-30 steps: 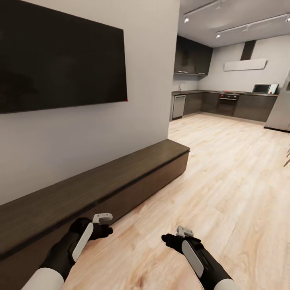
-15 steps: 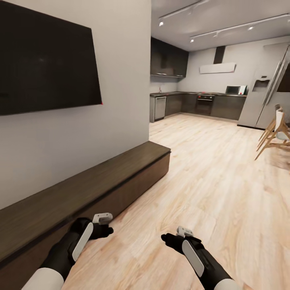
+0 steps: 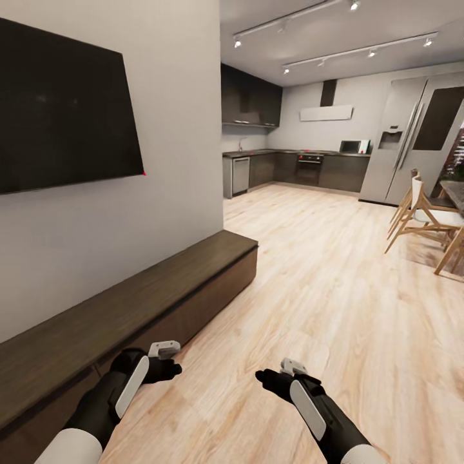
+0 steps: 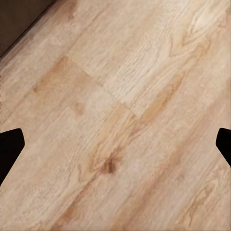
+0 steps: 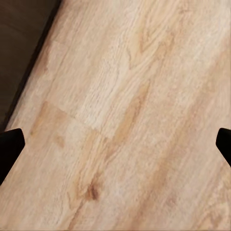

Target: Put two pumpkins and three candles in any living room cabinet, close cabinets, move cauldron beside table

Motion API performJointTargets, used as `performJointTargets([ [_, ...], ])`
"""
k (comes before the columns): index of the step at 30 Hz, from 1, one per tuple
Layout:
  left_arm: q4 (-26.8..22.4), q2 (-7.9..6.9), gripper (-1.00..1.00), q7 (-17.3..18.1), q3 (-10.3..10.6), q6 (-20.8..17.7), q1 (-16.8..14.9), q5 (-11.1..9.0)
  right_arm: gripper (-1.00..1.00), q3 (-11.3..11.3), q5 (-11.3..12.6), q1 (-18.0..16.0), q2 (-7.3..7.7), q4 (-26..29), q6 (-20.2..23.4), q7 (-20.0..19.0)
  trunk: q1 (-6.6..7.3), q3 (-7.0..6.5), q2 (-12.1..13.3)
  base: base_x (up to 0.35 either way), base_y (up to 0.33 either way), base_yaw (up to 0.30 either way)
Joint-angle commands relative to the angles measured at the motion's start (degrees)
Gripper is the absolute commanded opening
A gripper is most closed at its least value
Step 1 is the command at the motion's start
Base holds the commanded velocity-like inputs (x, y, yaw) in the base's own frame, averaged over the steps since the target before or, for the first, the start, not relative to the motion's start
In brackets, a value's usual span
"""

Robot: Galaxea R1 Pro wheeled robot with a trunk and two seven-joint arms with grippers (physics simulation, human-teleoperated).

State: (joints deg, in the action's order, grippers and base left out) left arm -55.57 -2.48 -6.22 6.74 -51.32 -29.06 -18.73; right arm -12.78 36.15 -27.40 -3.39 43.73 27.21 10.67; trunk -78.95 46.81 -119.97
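- A black wall screen (image 3: pixel 64 109) hangs high above the left claw.
- Pale wood floor (image 3: pixel 335 283) runs beneath both claws.
- Wooden chairs (image 3: pixel 422 216) stand far ahead, right of the right claw.
- Steel fridge (image 3: pixel 412 138) beyond them.

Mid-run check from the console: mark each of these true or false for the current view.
1. Both pincers are empty. True: the left pincer and right pincer hold nothing, fingertips wide apart in the wrist views.
2. A cabinet drawer is pulled out. False: the cabinet shows flat, closed fronts.
3. A pumpkin sits on the cabinet top. False: the top is bare.
4. Wooden chairs stand at the head view's right. True.
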Motion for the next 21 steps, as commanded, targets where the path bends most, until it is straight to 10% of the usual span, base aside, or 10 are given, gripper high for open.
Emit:
performJointTargets([
  [1,-0.1,-0.07,1.00,-0.6,0.2,-0.2,0.0,-0.6,1.00,-0.2,0.8,0.0,0.00,0.4,0.3,0.6,0.23,-0.09,0.4,0.000,0.000,-0.043],
  [8,-0.1,-0.07,1.00,-0.6,0.0,-0.2,0.0,-0.7,1.00,-0.2,9.2,0.0,1.42,1.2,2.0,0.5,1.77,-0.93,3.2,0.000,0.000,-0.156],
  [21,-0.1,-0.07,1.00,-0.6,0.3,-0.2,0.0,-0.8,1.00,-0.2,10.9,0.0,1.98,1.3,2.0,0.5,4.63,-2.73,8.4,0.000,0.000,-0.242],
])
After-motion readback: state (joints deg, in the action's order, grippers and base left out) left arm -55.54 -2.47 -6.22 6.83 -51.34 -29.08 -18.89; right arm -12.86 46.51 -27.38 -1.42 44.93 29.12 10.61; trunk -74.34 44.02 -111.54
